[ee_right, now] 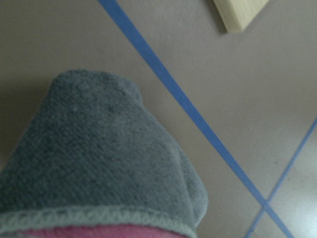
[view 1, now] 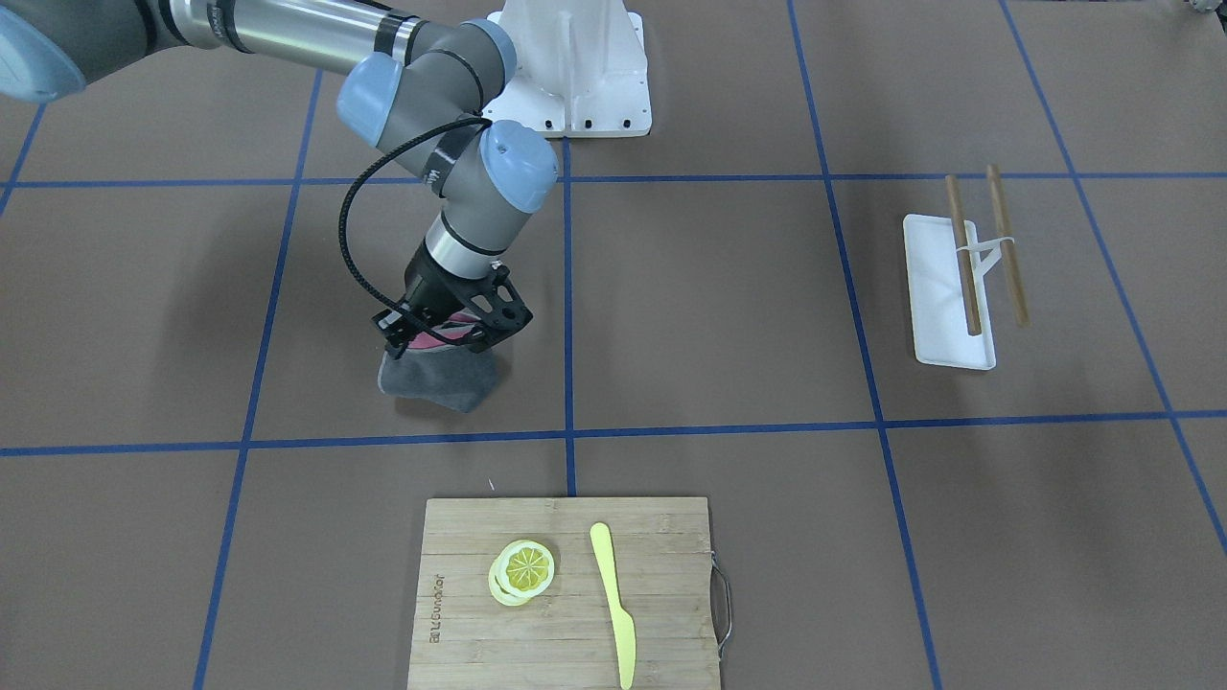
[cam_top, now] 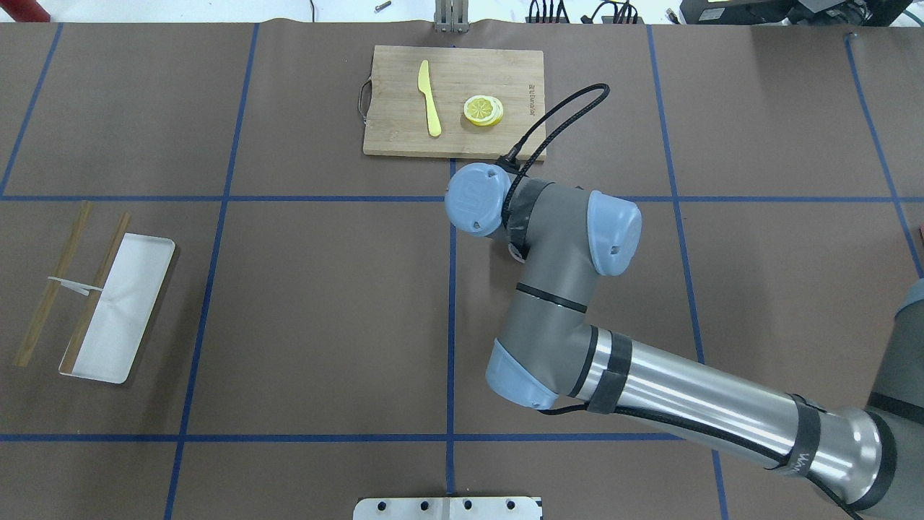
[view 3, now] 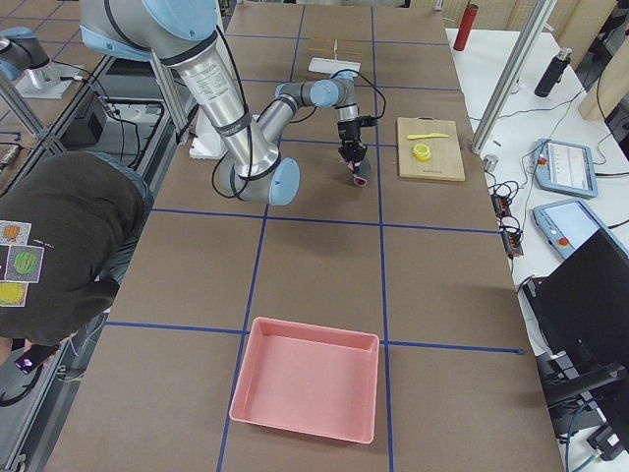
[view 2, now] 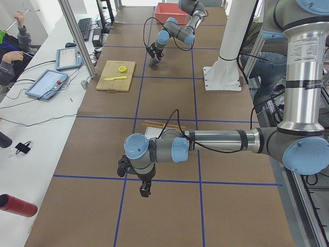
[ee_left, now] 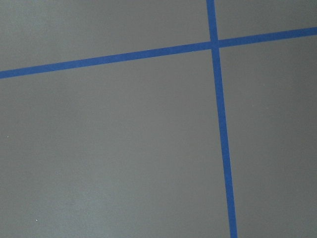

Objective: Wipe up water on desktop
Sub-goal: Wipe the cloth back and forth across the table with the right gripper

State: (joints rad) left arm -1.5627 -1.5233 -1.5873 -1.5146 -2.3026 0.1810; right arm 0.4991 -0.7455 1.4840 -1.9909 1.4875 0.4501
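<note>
Far left, seen only from the table's end: left gripper (view 2: 144, 189) hangs over the desktop (cam_top: 325, 303) beside a crossing of blue tape lines (view 2: 123, 177). It is too small and too dark there to tell whether its fingers are spread or together. Its wrist camera shows only brown surface and a tape cross (ee_left: 214, 43), with no fingers in frame.

Left of overhead view: two chopsticks (cam_top: 47, 289) joined by a white piece (cam_top: 72, 286). One lies across the long edge of the white tray (cam_top: 137, 289), the other on the desktop just beside it.

Centre, far edge: cutting board (cam_top: 462, 72) carrying a yellow knife (cam_top: 429, 97) and stacked lemon slices (cam_top: 484, 110), the two apart. In the front-facing view the board's near end is cut off.

Right of the centre tape line: from overhead the wrist hides the right gripper and its load. The front-facing view shows the right gripper (view 1: 449, 333) pointing down, clamped on a cloth (view 1: 441, 383), grey outside with pink at the fold. The cloth bunches under the fingers between board and robot base. Its lower edge sits at the surface, but contact cannot be confirmed. Whether the desktop is wet does not show.

Far right: pink bin (view 3: 305, 388).
</note>
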